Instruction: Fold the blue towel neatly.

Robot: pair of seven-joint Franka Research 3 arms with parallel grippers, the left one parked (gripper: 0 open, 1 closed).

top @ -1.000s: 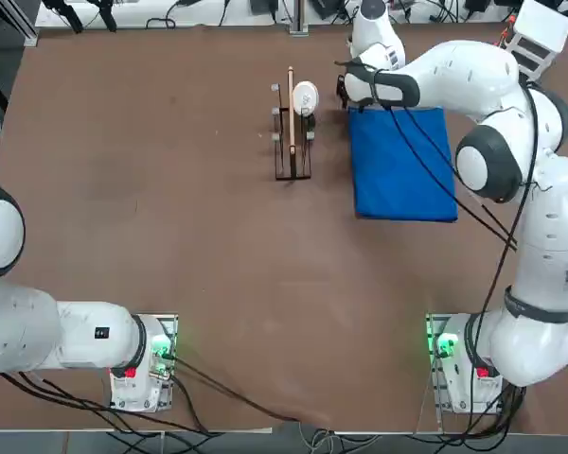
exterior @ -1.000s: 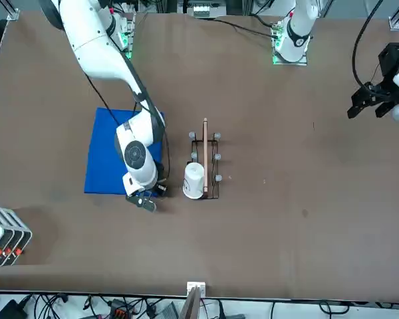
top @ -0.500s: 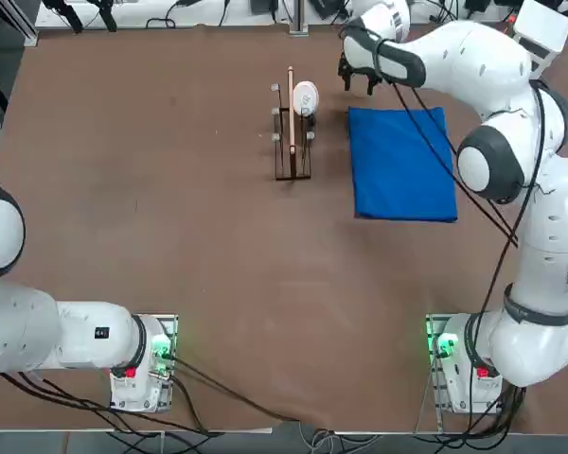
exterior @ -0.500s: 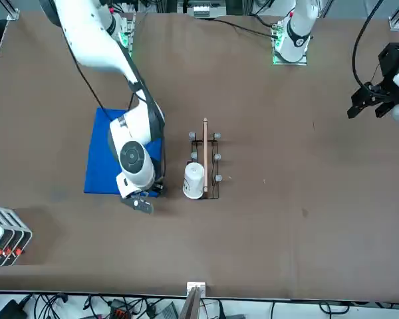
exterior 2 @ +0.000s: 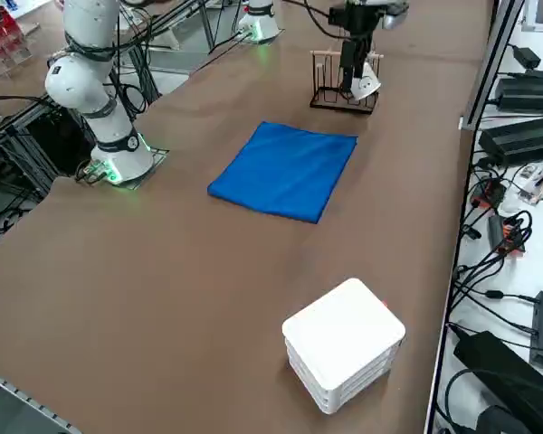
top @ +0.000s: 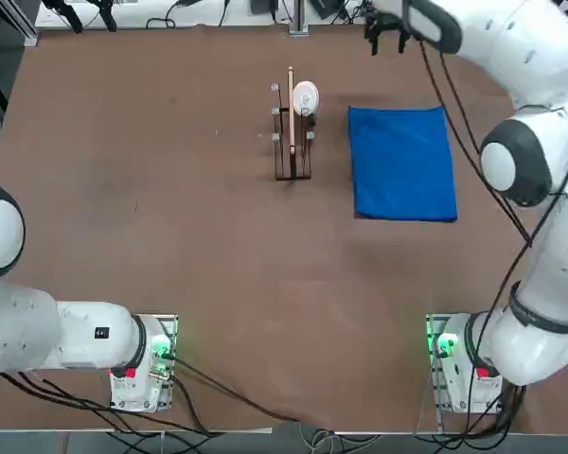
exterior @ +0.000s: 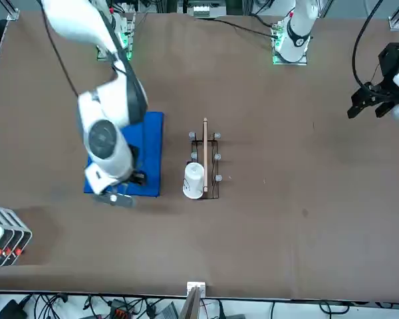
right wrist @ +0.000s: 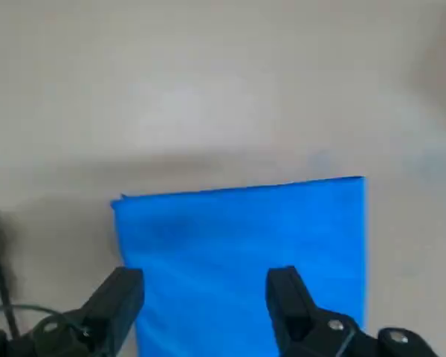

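The blue towel (top: 402,163) lies folded flat into a neat rectangle on the brown table, to the right of the small wooden rack (top: 292,132). My right gripper (top: 386,33) hangs high in the air past the towel's far edge, open and holding nothing. In the wrist view its two black fingers (right wrist: 286,294) stand wide apart above the towel (right wrist: 238,245), well clear of the cloth. From the front, the raised arm covers part of the towel (exterior: 154,153), with the gripper (exterior: 116,196) near its front edge. The side view shows the whole towel (exterior 2: 285,169).
The rack (exterior 2: 339,86) holds a thin level rod and a white cup (top: 305,96) at its far end, close to the towel's left edge. A white box (exterior 2: 344,344) sits at the table's far right corner. Cables hang from the raised arm above the towel.
The gripper has let go at the towel's far left corner, opened wide, and risen up and away toward the far right. The towel now lies uncovered and still.
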